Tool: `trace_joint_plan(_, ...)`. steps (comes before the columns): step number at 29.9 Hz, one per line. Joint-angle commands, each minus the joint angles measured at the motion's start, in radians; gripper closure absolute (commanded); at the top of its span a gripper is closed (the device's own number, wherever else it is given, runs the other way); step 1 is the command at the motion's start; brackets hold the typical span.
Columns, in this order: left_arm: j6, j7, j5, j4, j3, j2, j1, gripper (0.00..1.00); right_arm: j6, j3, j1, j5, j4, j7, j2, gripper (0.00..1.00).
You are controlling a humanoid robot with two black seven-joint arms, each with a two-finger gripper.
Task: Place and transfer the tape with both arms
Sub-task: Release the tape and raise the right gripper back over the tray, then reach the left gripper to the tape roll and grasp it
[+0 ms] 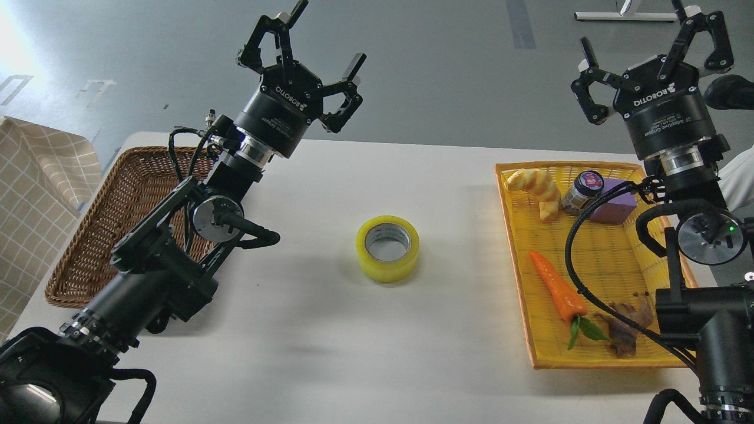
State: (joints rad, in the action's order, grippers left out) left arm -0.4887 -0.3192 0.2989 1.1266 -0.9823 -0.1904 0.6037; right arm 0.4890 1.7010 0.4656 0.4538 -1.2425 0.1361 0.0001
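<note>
From my station I see the tape lying flat on the white desk at centre frame, its core hole facing up, so its axis stands vertical and any grasp has to come from above, across the rim or the wall of the roll. Nothing touches it; it sits alone between the brown wicker basket at left and the yellow tray at right. My left end effector is raised in the upper left-centre of the frame, fingers spread wide and empty. My right end effector is up in the upper right corner, likewise spread open with nothing in it, hanging above the far end of the tray. The tape lies below and to the right of the left one, and below and well to the left of the right one. I judge the left arm the nearer, so the next reach looks like its job. The carrot in the tray is not my concern.
</note>
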Motion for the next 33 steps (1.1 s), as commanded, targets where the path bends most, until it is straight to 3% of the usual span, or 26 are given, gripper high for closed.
trace_joint_plan(1, 0.000, -0.003, 0.077, 0.002, -0.007, -0.001, -0.001, 0.02, 0.000, -0.001, 0.001, -0.004, 0.005, 0.010, 0.000, 0.00)
trace_joint_plan(33, 0.001, -0.003, 0.443, 0.059, -0.006, -0.073, 0.057, 0.02, 0.000, -0.001, -0.016, -0.004, -0.002, 0.010, 0.000, 0.00)
